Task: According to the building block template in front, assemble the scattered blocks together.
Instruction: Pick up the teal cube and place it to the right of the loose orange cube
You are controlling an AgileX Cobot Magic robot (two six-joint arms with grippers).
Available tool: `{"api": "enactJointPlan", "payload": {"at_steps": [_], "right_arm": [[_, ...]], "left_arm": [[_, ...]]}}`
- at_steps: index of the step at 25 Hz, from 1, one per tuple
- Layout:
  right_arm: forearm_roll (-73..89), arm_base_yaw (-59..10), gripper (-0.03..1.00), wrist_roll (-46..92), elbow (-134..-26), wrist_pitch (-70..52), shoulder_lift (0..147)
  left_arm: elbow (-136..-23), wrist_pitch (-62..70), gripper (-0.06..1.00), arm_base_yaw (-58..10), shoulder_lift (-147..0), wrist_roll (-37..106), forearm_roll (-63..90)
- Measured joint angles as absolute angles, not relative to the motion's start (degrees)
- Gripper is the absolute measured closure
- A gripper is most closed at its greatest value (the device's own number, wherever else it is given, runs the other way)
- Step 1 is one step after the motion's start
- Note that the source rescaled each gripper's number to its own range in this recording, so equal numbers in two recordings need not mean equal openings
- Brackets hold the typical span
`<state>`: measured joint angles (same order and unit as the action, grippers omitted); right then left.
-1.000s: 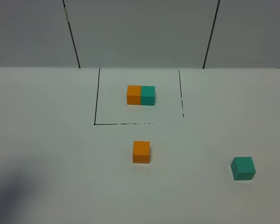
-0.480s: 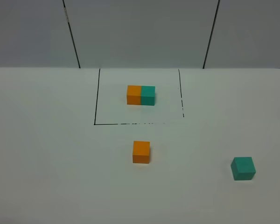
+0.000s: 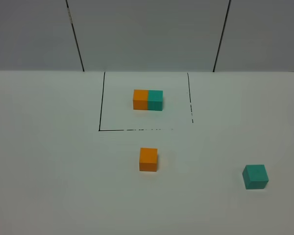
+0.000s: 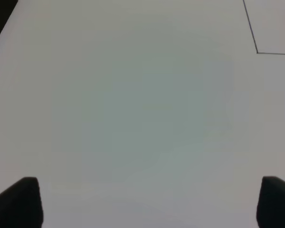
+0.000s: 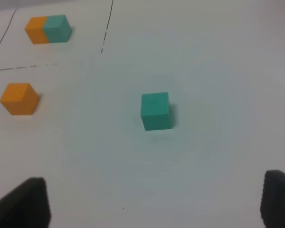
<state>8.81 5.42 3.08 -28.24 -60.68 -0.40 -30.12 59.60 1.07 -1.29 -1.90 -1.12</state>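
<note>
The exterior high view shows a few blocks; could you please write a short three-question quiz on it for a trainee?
1. True or false: the loose orange cube touches the loose teal cube.
2. Where does the two-colour template sit? A: inside the black outline. B: outside it, beside the teal cube. C: on top of the orange cube.
3. Fill in: the right gripper is ____, with nothing between its jaws.

Key: 1 false, they lie well apart; 2 A; 3 open.
</note>
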Motion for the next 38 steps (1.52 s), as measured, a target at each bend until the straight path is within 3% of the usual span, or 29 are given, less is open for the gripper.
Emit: {"api": "enactJointPlan", "payload": {"at_steps": [11, 20, 38], "right_arm": [[8.81, 5.42, 0.20, 3.08, -28.24, -60.68, -0.40], [8.81, 5.42, 0.20, 3.08, -28.24, -60.68, -0.40], [8.81, 5.42, 0.20, 3.06, -28.24, -60.68, -0.40]], "left_arm": [[-29.06, 61.09, 0.10, 1.07, 0.25, -1.33, -0.93], [-29.06, 61.09, 0.30, 1.07, 0.25, -1.27, -0.69], [-29.06, 61.14, 0.32, 1.07, 0.25, 2.44, 2.69]]}}
